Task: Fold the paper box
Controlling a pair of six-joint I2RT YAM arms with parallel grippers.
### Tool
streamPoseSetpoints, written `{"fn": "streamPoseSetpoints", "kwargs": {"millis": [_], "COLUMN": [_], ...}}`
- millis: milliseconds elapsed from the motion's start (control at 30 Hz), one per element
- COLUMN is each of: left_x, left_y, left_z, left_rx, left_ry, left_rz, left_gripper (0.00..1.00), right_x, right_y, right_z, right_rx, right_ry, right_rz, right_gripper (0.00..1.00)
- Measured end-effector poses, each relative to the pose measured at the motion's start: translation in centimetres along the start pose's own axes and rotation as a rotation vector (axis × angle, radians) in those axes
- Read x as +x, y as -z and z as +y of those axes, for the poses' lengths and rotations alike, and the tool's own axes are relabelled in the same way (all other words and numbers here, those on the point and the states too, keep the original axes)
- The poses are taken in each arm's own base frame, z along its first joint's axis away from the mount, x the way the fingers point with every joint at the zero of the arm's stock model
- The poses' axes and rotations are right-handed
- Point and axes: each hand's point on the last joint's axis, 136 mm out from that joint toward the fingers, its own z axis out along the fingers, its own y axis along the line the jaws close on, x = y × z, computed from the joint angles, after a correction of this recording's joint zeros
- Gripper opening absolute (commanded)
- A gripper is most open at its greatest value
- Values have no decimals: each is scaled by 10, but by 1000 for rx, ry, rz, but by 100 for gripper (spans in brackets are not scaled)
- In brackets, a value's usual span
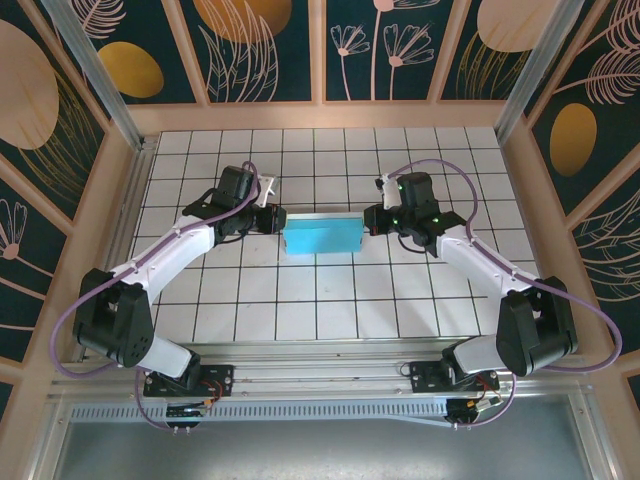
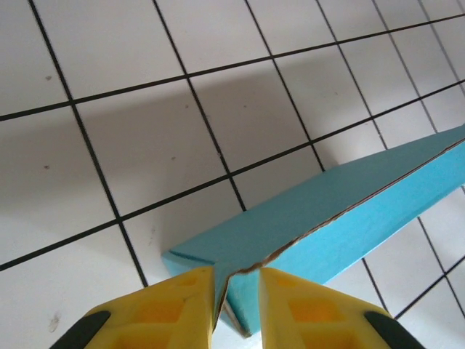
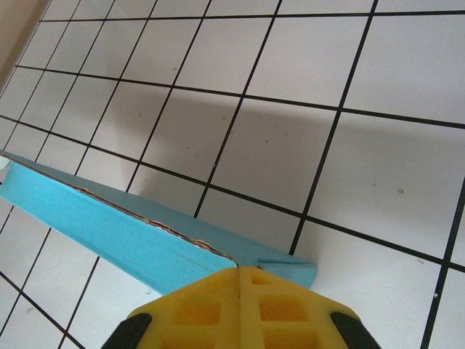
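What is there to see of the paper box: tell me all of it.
The paper box is a flat teal rectangle of thin card, folded, set crosswise over the white tiled table between the two arms. Along its long side a seam shows a raw, pale, slightly ragged card edge. The left fingers stand part open around one end with the card between them; the right fingers pinch the other end's corner. Shadow lies under it; whether it touches the tiles I cannot tell.

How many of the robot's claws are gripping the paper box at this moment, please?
1. The left claw is still part open around the left end of the paper box; the right claw is shut on its right end.
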Motion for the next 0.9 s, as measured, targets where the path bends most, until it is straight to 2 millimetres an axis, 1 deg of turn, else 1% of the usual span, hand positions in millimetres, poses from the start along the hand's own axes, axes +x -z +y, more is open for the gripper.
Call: {"fn": "streamPoseSetpoints", "kwargs": {"millis": [133, 267, 300, 367, 467, 533, 767, 900], "left_x": [3, 3, 3, 3, 3, 3, 2, 1], "left_y": [0, 0, 0, 0, 0, 0, 0, 0], "left_z": [4, 4, 4, 4, 4, 4, 4, 3], "left_rx": [-21, -20, -20, -20, -21, -21, -21, -17], "left_ry": [5, 5, 6, 10, 16, 16, 20, 25], "left_rz": [9, 9, 9, 9, 9, 9, 8, 4], "left_gripper": [14, 14, 15, 22, 24, 22, 11, 8], "right_x": [0, 0, 0, 0, 0, 0, 0, 0], "right_y": [0, 0, 0, 0, 0, 0, 0, 0], "right_z": [0, 0, 0, 0, 0, 0, 0, 1], "right_rx": [0, 0, -1, -1, 0, -1, -1, -2], "right_ry": [0, 0, 0, 0, 0, 0, 0, 1], "right_rz": [0, 0, 0, 0, 0, 0, 0, 1], "right_gripper": [6, 6, 6, 6, 6, 6, 5, 5]}}
